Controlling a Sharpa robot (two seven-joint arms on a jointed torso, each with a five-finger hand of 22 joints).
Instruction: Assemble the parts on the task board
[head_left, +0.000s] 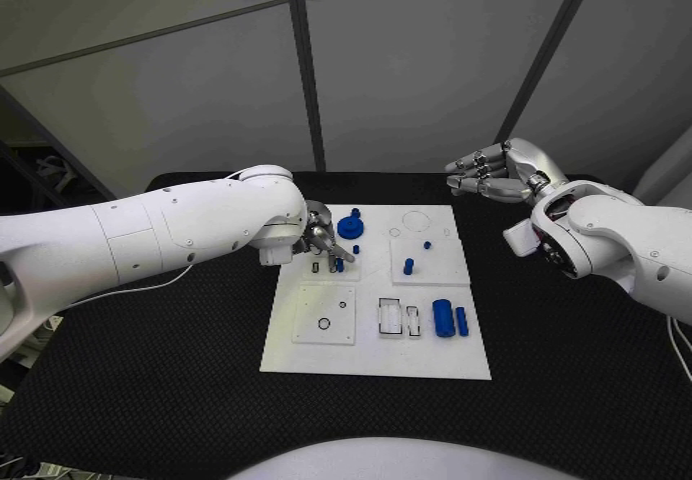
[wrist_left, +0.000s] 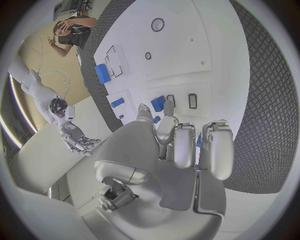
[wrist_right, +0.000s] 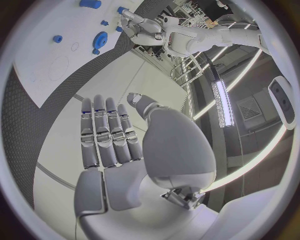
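Observation:
The white task board (head_left: 372, 352) lies mid-table. My left hand (head_left: 323, 241) hangs over its far left part with the fingers curled down. Thumb and a finger are around a small upright blue part (head_left: 338, 263) (wrist_left: 158, 103) beside two dark slots (wrist_left: 192, 101). A round blue gear (head_left: 351, 224) sits just behind that hand. A blue peg (head_left: 407, 266) stands mid-board, and two blue cylinders (head_left: 450, 319) lie at the near right by a clear frame (head_left: 392, 315). My right hand (head_left: 490, 170) (wrist_right: 112, 145) is raised beyond the board's far right corner, fingers straight, holding nothing.
Black matting (head_left: 577, 340) covers the table around the board. A small ring (head_left: 325, 323) lies on the board's near left square. Grey wall panels stand behind the table. The right forearm (head_left: 606, 240) hangs over the mat right of the board.

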